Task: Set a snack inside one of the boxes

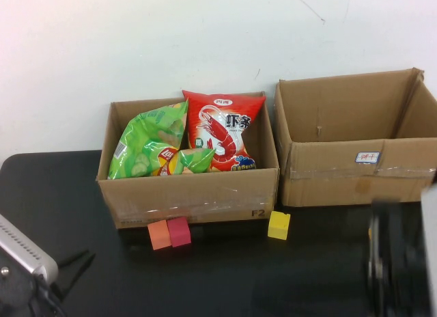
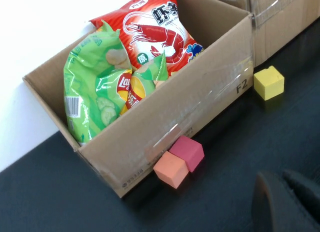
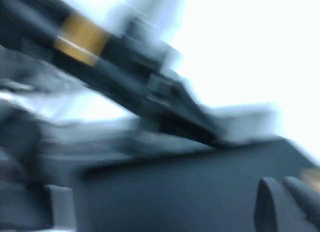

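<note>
Lying inside the left box [image 1: 188,194], two snack bags are seen: a green chip bag [image 1: 147,143] leaning toward the box's left wall and a red shrimp-cracker bag [image 1: 222,129] propped upright against its back wall, the two overlapping near the middle. The right box [image 1: 355,143] stands just beside it and nothing is seen in the part of its interior that shows. Both bags are set with their long axes running up out of the box, tops tilted toward the wall behind. The left gripper [image 2: 287,202] is held low over the dark table [image 1: 61,194] at the near left, and from it the snacks lie ahead and to the right, past the front wall of the left box; in the left wrist view only dark finger tips [image 2: 270,204] are seen at the frame's edge, and the jaws are clenched on nothing. The right gripper [image 1: 389,262] is found at the near right of the table, in front of the right box, smeared by blur; its jaws are clenched too, and nothing is seen held in it. The left arm is judged the nearer to the bags. Three small blocks are set on the table against the left box's front: an orange block [image 1: 158,234] touching a pink block [image 1: 179,231], and a yellow block [image 1: 278,225] well apart near the box's right corner. The right wrist view is too blurred for anything but dark arm parts to be made out, and the bags' lower halves are hidden behind the cardboard.
</note>
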Controlling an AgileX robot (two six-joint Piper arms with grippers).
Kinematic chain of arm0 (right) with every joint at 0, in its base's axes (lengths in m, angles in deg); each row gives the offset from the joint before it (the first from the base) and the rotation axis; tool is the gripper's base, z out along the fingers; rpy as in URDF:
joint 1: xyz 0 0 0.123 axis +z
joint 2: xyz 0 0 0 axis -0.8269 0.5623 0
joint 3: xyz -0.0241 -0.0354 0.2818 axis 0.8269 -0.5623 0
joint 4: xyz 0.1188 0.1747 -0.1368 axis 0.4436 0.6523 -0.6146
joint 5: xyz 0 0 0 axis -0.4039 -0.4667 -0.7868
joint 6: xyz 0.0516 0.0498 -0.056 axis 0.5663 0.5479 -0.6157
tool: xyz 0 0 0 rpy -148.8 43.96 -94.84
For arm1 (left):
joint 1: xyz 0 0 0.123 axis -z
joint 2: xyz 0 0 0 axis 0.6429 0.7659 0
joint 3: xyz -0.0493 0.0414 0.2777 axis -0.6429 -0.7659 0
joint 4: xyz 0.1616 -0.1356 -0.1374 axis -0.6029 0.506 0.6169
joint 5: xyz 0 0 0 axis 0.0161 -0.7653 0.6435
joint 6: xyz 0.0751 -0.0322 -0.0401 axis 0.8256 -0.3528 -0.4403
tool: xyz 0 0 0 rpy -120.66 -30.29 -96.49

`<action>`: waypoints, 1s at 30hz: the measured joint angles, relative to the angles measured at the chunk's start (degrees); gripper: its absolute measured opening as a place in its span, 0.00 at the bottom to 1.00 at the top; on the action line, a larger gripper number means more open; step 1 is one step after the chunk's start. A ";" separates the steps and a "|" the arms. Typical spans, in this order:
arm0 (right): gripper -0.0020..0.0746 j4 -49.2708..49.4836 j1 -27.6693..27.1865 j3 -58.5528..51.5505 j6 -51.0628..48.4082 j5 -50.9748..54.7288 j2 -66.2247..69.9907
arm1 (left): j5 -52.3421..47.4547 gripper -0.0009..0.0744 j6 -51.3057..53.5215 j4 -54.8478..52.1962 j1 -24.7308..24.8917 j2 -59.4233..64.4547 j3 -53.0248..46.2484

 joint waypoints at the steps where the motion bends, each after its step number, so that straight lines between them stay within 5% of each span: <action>1: 0.02 -3.00 0.00 0.13 4.20 3.89 -0.23 | -0.10 0.01 -0.42 0.00 0.00 0.00 0.00; 4: 0.02 -20.64 0.00 1.43 22.78 13.90 -0.58 | -0.21 0.01 -2.02 0.00 0.00 0.00 0.00; 11: 0.02 -84.85 0.01 7.56 78.91 37.74 -0.71 | -2.58 0.01 -5.85 0.00 0.00 0.11 0.00; 16: 0.02 -117.49 0.01 9.25 107.07 50.89 -2.79 | -3.78 0.01 -8.64 -0.23 0.00 0.88 0.00; 23: 0.02 -122.57 0.01 7.43 121.88 40.69 -16.24 | -1.53 0.01 -8.99 -0.74 0.00 -2.18 0.00; 30: 0.02 -124.31 0.01 -2.72 126.08 37.00 -29.21 | -1.27 0.01 -3.97 -1.60 0.00 -8.66 -0.52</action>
